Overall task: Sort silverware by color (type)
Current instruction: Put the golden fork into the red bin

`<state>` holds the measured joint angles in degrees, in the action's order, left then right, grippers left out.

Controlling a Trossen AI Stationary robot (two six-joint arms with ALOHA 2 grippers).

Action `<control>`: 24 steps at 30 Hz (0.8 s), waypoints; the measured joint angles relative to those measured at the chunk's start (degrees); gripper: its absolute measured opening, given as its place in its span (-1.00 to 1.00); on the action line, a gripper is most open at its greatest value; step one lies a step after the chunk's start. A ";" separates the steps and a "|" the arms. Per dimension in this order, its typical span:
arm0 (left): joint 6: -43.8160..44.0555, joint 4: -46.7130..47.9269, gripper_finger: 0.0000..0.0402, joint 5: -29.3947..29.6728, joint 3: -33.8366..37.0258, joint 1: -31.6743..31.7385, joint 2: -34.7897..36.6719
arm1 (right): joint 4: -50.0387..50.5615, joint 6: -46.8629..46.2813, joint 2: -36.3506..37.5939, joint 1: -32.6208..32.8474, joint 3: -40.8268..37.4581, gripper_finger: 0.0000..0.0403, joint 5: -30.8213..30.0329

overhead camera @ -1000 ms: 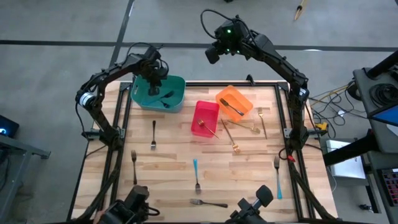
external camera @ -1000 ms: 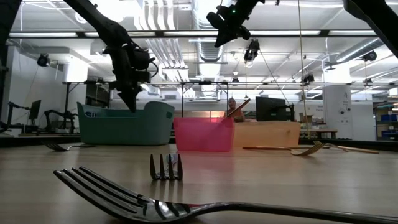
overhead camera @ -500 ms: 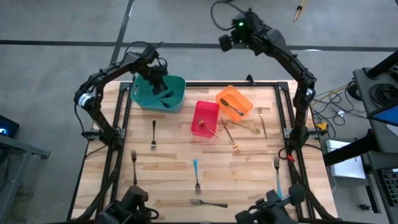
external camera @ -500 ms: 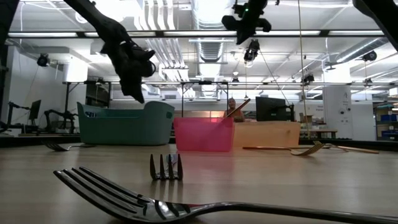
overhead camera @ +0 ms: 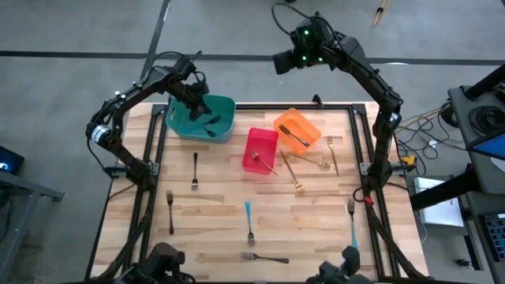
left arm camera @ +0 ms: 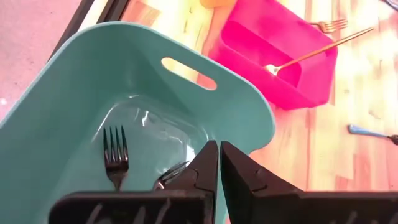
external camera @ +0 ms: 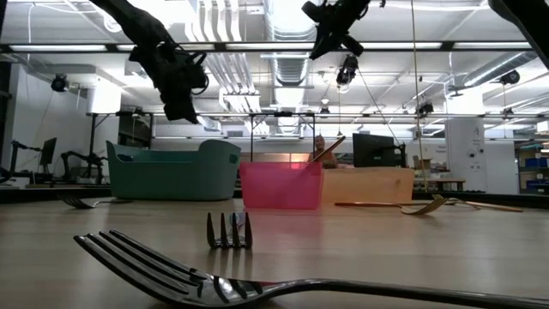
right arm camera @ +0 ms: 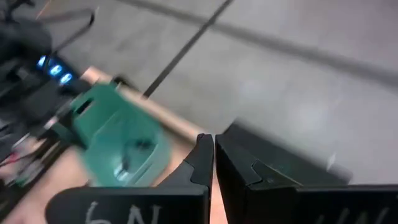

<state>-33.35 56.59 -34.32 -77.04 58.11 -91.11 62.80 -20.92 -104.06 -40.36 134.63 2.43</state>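
Left gripper (left arm camera: pixel 219 163), fingers closed and empty, hangs above the teal bin (overhead camera: pixel 223 125). Risk: descending closed onto a table fork (overhead camera: pixel 195 170) would only push it.

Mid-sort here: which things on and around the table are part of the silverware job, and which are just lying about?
Part of the job:
dark forks
blue-handled forks
gold forks
teal bin
red bin
orange bin
left hand, above the teal bin

Just lying about:
cables beside the table

Wooden table (overhead camera: pixel 221 201): teal bin (overhead camera: pixel 202 118), pink bin (overhead camera: pixel 259 150), orange bin (overhead camera: pixel 296 130) along far side; forks (overhead camera: pixel 195 170) scattered across the rest.
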 joint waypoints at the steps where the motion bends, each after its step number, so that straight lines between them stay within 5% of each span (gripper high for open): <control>1: 0.00 -0.01 -1.00 0.02 0.31 0.00 0.39 | 1.86 -1.84 -0.01 0.01 0.00 -0.95 1.58; 11: 3.31 -10.45 -1.00 -7.30 5.97 0.09 6.53 | 27.30 -10.18 -0.01 2.63 -1.42 -0.95 10.01; 24: 14.57 -29.64 -1.00 -6.91 5.18 0.13 8.63 | 27.12 -9.69 2.59 9.78 -18.90 -0.95 12.28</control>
<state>-18.77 26.95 -41.23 -71.86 58.24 -82.48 89.92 -30.61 -101.47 -30.58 115.73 14.71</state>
